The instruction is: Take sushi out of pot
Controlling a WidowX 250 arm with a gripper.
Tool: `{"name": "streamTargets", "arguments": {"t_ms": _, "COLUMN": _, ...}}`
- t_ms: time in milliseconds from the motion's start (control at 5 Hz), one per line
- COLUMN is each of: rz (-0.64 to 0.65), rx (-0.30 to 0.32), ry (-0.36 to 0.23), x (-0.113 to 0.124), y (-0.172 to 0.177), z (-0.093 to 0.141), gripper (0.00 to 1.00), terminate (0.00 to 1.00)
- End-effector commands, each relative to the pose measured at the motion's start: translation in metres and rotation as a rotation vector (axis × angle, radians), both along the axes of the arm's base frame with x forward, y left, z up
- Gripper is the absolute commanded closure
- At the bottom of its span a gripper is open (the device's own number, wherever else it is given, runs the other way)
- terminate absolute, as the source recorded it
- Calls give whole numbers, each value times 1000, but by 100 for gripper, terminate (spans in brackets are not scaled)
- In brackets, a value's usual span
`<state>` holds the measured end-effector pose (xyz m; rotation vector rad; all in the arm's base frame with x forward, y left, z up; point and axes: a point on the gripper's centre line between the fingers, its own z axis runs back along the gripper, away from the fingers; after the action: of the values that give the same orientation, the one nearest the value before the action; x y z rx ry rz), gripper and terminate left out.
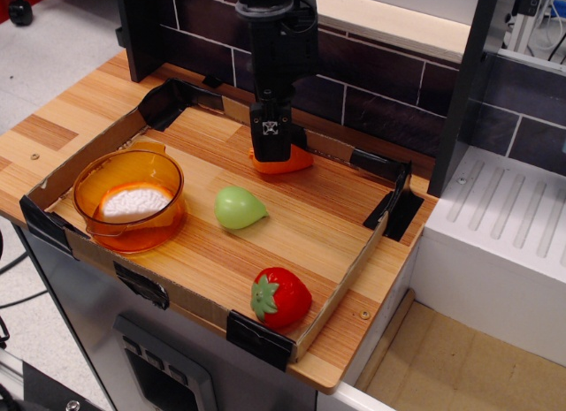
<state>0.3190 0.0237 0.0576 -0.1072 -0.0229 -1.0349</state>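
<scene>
The pot is a round translucent orange bowl at the left end of the tray. The sushi lies inside it, white bumpy rice facing up with an orange edge around it. My gripper hangs at the back middle of the tray, far to the right of the pot, its black fingers pointing down. Its tips are low, just over or against an orange toy that it partly hides. The fingers are seen edge-on, so the gap between them does not show.
A green toy pear lies mid-tray between pot and gripper. A red strawberry lies near the front right corner. Low cardboard walls edge the wooden tray. A dark tiled wall stands behind, and a white unit at the right.
</scene>
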Motion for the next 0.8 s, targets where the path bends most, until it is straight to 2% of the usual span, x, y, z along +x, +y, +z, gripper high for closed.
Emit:
{"name": "streamTargets", "arguments": {"t_ms": 0, "rz": 0, "rx": 0, "ry": 0, "x": 0, "y": 0, "z": 0, "gripper": 0, "terminate": 0}}
{"name": "streamTargets", "arguments": {"t_ms": 200, "rz": 10, "rx": -9, "ry": -86, "x": -4, "y": 1, "z": 28, "gripper": 0, "terminate": 0}}
{"name": "streamTargets", "arguments": {"t_ms": 400, "rz": 22, "rx": -47, "ry": -118, "x": -11, "y": 4, "z": 58, "gripper": 0, "terminate": 0}}
{"name": "streamTargets", "arguments": {"t_ms": 600, "rz": 26, "rx": -55, "ry": -104, "x": -16, "y": 12, "z": 73, "gripper": 0, "terminate": 0}}
